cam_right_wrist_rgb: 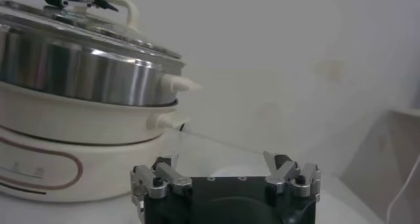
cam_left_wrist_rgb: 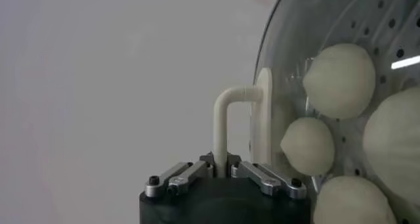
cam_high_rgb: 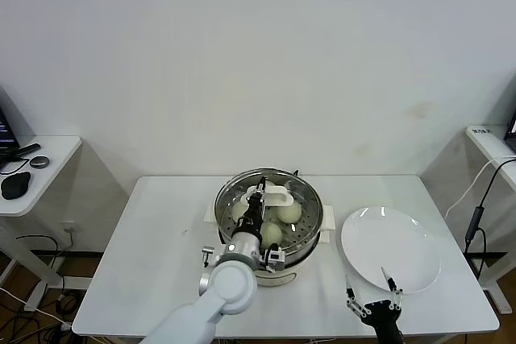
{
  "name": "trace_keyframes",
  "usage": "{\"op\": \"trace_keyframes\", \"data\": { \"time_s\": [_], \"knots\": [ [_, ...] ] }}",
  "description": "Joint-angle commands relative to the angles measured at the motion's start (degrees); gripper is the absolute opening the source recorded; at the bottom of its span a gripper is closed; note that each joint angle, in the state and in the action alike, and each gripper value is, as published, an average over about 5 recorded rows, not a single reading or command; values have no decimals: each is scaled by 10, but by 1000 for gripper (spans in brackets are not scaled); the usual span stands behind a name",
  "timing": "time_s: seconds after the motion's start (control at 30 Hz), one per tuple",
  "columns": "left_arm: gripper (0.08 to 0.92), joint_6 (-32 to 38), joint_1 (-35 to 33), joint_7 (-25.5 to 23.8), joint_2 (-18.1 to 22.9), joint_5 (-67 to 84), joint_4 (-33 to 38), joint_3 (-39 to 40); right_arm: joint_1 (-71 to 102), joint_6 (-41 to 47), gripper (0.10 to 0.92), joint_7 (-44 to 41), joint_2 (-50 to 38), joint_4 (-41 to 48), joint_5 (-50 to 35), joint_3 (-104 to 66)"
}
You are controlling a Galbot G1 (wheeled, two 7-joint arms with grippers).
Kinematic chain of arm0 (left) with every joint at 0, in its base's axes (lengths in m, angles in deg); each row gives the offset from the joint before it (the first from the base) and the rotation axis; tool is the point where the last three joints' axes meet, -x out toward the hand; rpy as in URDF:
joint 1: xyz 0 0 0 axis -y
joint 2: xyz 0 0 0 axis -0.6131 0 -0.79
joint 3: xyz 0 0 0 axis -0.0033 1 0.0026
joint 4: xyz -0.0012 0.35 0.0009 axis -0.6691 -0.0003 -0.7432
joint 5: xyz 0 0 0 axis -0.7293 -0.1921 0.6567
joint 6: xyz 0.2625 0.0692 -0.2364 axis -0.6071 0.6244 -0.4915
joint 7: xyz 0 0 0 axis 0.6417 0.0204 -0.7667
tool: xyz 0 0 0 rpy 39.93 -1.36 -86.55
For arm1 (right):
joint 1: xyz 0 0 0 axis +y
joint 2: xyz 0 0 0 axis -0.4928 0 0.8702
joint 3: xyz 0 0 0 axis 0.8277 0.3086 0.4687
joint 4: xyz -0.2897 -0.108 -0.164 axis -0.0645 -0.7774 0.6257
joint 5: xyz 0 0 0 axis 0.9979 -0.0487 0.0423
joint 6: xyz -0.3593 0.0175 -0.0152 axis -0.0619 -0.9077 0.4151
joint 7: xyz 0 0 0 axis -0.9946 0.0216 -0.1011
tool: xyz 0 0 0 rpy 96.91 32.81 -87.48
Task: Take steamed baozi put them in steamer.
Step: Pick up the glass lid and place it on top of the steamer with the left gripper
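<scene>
Since the baozi are all sitting in the steamer and the plate is bare, we'd say the loading is done and we're at the lid step. Our left hand is clamped on the white handle of the glass lid, which looks seated on the rim. Next move, we reckon, is just letting go and lifting straight off without dragging it askew. Our right hand waits with fingers apart at the table's near edge, just by the plate. Left wrist view shows four buns through the glass plus the grip itself; head view only gives us about three. Right wrist view shows the steamer's side and handles.
</scene>
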Motion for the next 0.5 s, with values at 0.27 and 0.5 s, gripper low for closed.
{"op": "trace_keyframes", "data": {
  "time_s": [0.27, 0.5],
  "knots": [
    [172, 1, -8, 2, 18, -10, -9, 1, 0, -3, 823, 4, 1, 4, 5, 2],
    [172, 2, -14, 2, 14, -11, -1, 1, 0, -4, 823, 4, 1, 6, 7, 2]
  ]
}}
